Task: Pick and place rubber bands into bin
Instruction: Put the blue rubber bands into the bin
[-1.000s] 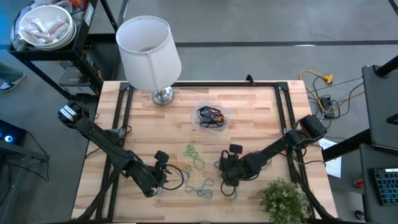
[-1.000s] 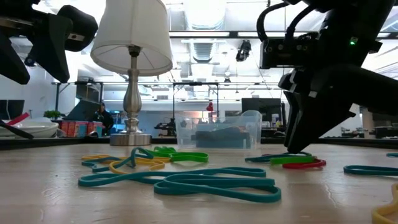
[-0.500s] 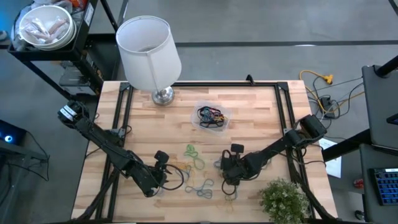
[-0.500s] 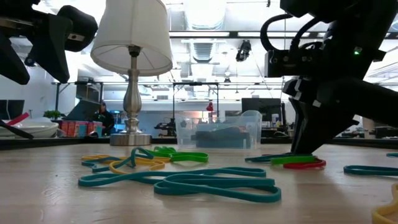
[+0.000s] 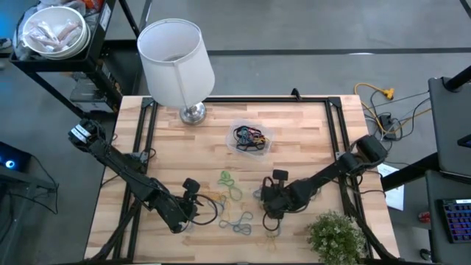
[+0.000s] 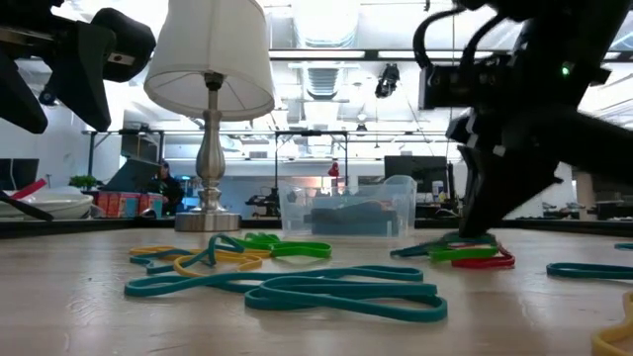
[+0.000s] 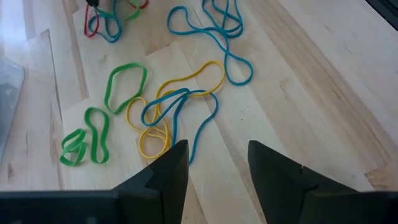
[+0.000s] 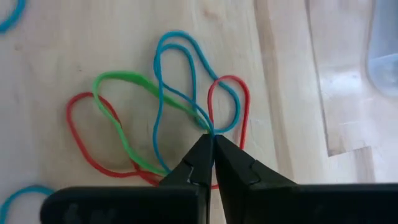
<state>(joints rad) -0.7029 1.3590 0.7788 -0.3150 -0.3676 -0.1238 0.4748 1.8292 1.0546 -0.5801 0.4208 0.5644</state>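
Loose rubber bands (image 5: 234,185) in green, yellow and blue lie flat on the wooden table, with more (image 5: 237,222) near its front edge. The clear bin (image 5: 250,138) stands farther back and holds a dark tangle of bands. My right gripper (image 8: 212,140) is down at the table, shut on a red, green and blue cluster (image 8: 161,124). My left gripper (image 7: 214,163) hovers open just short of a yellow and blue tangle (image 7: 177,102), touching nothing. In the high view both grippers are near the front edge, the left gripper (image 5: 200,208) left of the right gripper (image 5: 265,205). My right gripper pinches the cluster between its two fingertips (image 8: 202,152), at the spot where the blue, green and red loops cross (image 8: 210,126). The fingers come slanting down from above. The strands run together toward the tips, and the rest of the loops (image 6: 465,255) lies on the table.
A lamp with a white shade (image 5: 175,55) stands at the table's far left. A small green plant (image 5: 335,235) sits at the near right corner, close to my right arm. Black rails (image 5: 335,132) frame the tabletop. A white bowl (image 5: 53,31) sits on a shelf off the table.
My right gripper has tipped and shifted slightly over the red, green and blue cluster. The blue and green strands have been drawn up a little toward its fingertips, while the red loop stays flat on the table.
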